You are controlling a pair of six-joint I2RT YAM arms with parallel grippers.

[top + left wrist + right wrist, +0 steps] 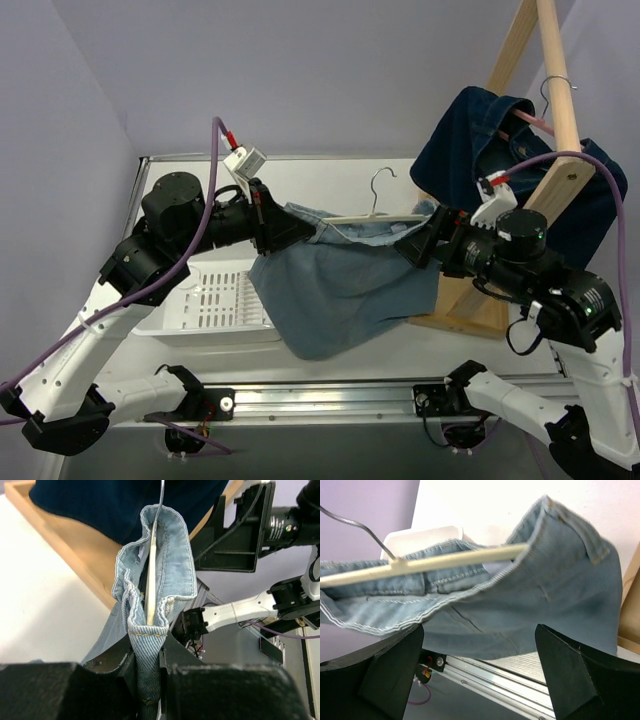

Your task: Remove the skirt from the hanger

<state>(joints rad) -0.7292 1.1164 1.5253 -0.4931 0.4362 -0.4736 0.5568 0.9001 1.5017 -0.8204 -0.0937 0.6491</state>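
A light blue denim skirt (345, 285) hangs on a plastic hanger (375, 215) with a wire hook, held in the air above the table. My left gripper (283, 232) is shut on the left end of the skirt's waistband. In the left wrist view the waistband (147, 645) is pinched between the jaws and the hanger bar (151, 585) runs away inside it. My right gripper (415, 245) is open at the skirt's right end. In the right wrist view its fingers (395, 670) stand wide apart under the skirt (520, 610) and the hanger bar (445, 560), gripping nothing.
A white slotted tray (215, 300) lies on the table under the left arm. A dark blue denim garment (480, 150) hangs on a wooden rack (555, 120) at the back right. An aluminium rail (330, 400) runs along the near edge.
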